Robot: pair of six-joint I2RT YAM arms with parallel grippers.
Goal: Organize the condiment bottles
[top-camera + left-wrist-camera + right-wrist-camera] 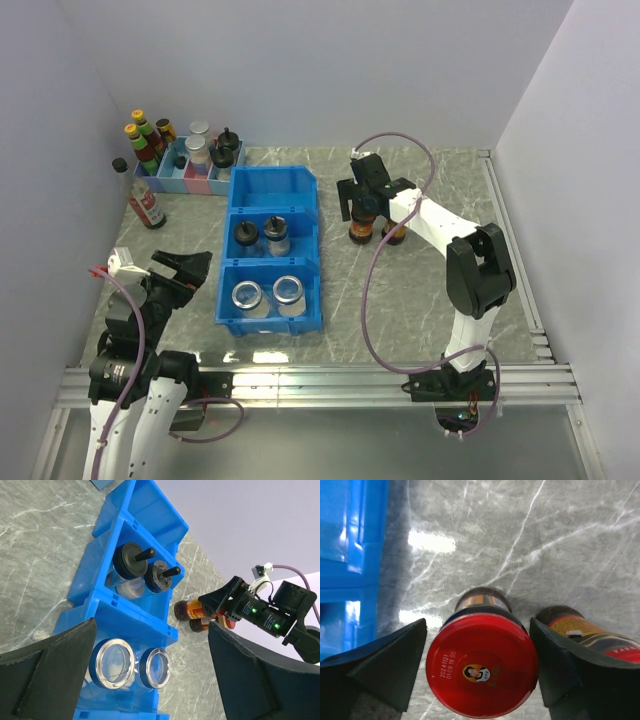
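Observation:
A blue three-compartment bin [318, 232] stands mid-table. Its near compartment holds two clear glass jars with silver lids [247, 297] [289, 291]. Its middle compartment holds two black-capped shakers [243, 237] [276, 233]. Its far compartment is empty. Two dark jars with red lids [360, 230] [394, 234] stand upright on the table right of the bin. My right gripper [364, 204] is open and straddles the left jar's red lid [482, 665]. The other jar [570, 622] is beside its right finger. My left gripper [186, 266] is open and empty, left of the bin.
A pastel rack [190, 180] at the back left holds taller sauce bottles. A slim clear bottle with a red label [146, 200] stands in front of it. Walls close in on the left, back and right. The left wrist view shows the bin [131, 611].

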